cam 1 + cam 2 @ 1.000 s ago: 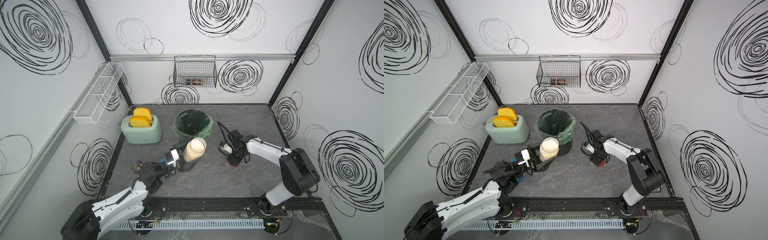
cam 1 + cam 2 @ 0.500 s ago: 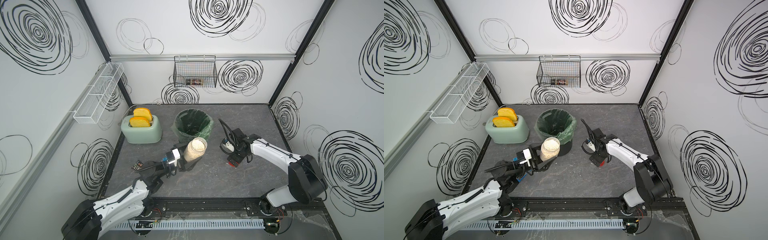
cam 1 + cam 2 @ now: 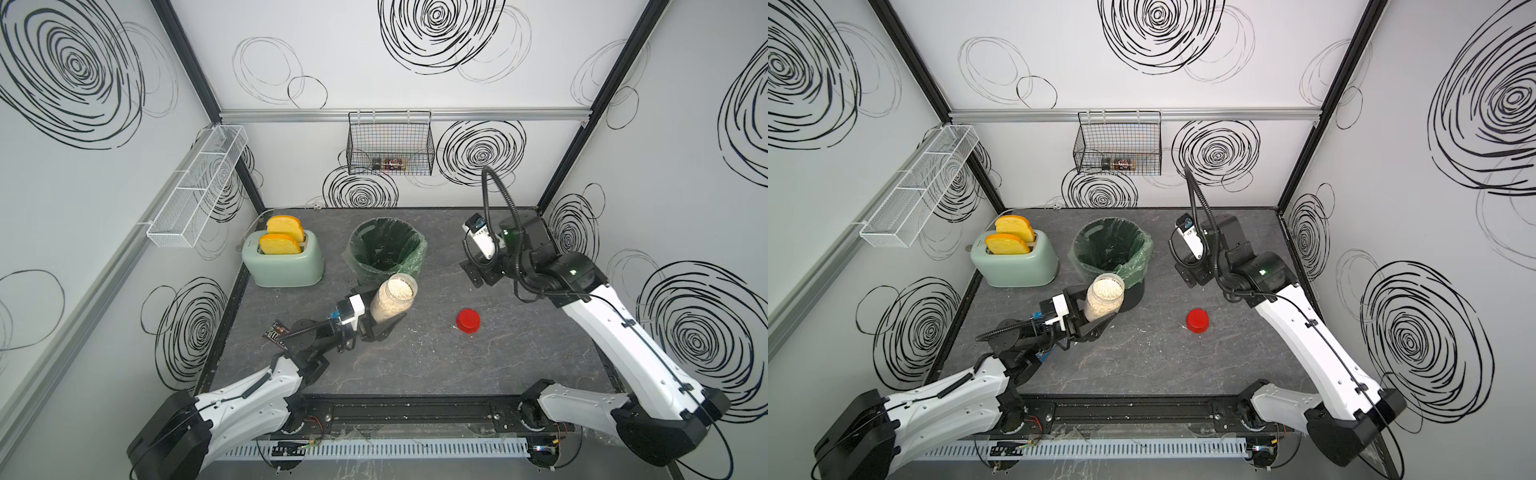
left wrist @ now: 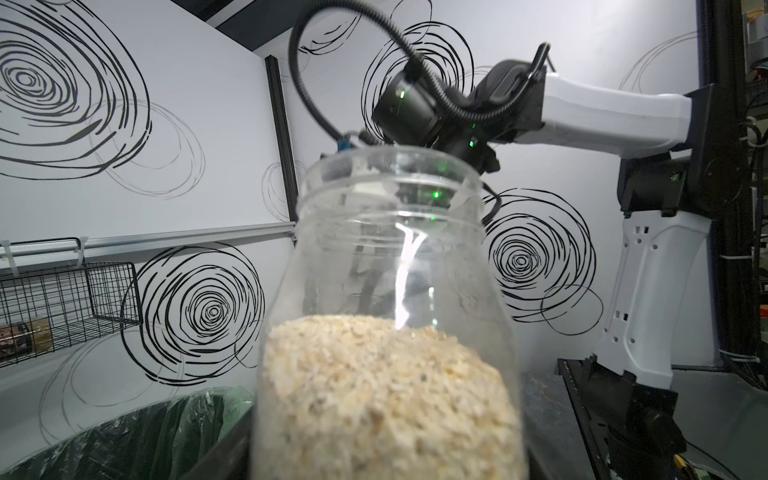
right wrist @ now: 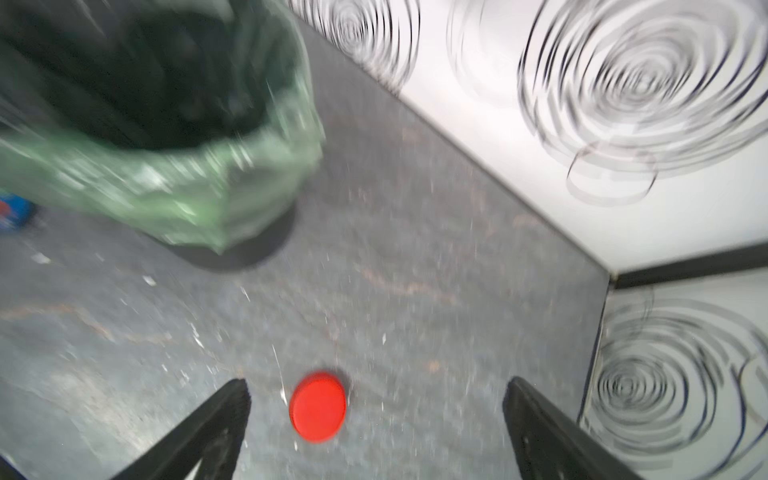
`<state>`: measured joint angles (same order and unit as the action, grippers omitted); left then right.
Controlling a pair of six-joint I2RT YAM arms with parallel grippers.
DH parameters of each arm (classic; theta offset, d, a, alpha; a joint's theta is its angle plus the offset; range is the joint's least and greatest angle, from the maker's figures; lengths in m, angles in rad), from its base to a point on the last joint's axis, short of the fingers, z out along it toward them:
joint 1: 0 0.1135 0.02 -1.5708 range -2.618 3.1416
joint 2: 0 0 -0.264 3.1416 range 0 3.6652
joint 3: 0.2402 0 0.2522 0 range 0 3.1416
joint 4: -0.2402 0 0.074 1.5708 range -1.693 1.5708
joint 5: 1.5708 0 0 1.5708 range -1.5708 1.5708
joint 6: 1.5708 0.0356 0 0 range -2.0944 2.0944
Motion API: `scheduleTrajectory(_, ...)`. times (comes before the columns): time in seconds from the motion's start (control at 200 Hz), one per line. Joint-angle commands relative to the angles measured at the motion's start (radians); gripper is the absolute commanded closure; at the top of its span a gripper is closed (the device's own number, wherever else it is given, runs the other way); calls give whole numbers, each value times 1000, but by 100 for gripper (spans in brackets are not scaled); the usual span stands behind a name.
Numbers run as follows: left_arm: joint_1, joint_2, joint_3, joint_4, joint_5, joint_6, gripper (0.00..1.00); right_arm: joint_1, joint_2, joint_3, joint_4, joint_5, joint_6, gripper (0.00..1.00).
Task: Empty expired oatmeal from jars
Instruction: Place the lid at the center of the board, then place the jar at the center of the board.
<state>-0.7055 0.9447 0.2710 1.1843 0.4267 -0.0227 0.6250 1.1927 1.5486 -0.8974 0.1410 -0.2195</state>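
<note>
One uncapped jar (image 3: 390, 308), beige oatmeal (image 3: 400, 287)

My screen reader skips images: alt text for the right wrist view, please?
A red lid lies on the grey table, framed by the open fingers of the right gripper, which does not touch it. A green-lined bin stands beyond; the picture is blurred.

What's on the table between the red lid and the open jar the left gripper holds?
Only bare tabletop with tiny pale specks, as both top views show. The red lid lies well apart from the jar.
</note>
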Motion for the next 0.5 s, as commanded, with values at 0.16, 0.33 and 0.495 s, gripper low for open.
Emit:
scheduleTrajectory(0.16,-22,55,37,206,-2,-26,67,370,219,589,-332,-9,182,28)
scheduleTrajectory(0.33,-22,76,37,219,-6,-22,68,533,365,741,-433,40,202,37)
scheduleTrajectory(0.495,-21,92,39,228,-9,-18,67,591,402,735,-453,29,222,45)
